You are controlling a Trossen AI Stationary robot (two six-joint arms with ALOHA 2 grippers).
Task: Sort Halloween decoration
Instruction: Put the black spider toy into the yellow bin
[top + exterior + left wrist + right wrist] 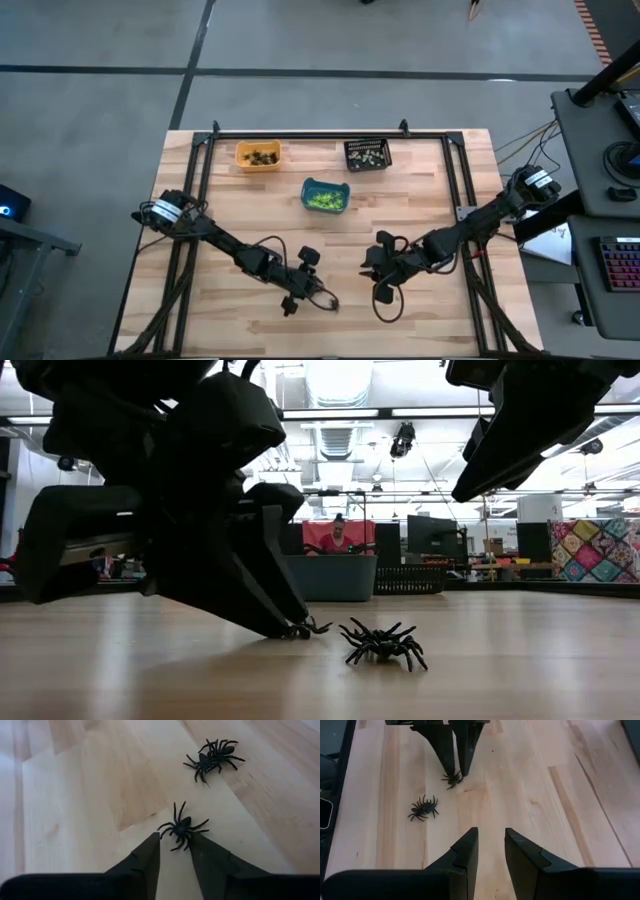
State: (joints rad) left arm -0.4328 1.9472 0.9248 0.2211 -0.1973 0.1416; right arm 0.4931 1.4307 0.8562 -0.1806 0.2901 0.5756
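Note:
A single black plastic spider [182, 826] lies on the wooden table [420, 200], right at the tips of my left gripper [174, 840]. The gripper slants down and is open, one fingertip on either side of the spider's hind legs. A small clump of black spiders [214, 753] lies a little beyond it, also seen in the low view as a clump [381, 643]. My right gripper [491, 837] hangs open above the table, opposite the left one, with nothing between its fingers. My left gripper's fingertips [194, 838] stand against the table beside the single spider's hind legs [179, 845], coming slanting down from the table's left. Whether they touch the spider, I cannot tell. The spider lies flat on the wood.
Three small bins stand toward the far edge: an orange one [258, 156] with dark pieces, a black one [367, 154] with pale pieces, and a teal one [325, 195] with green pieces. Bare wood lies between the two grippers. A black frame [300, 135] borders the table.

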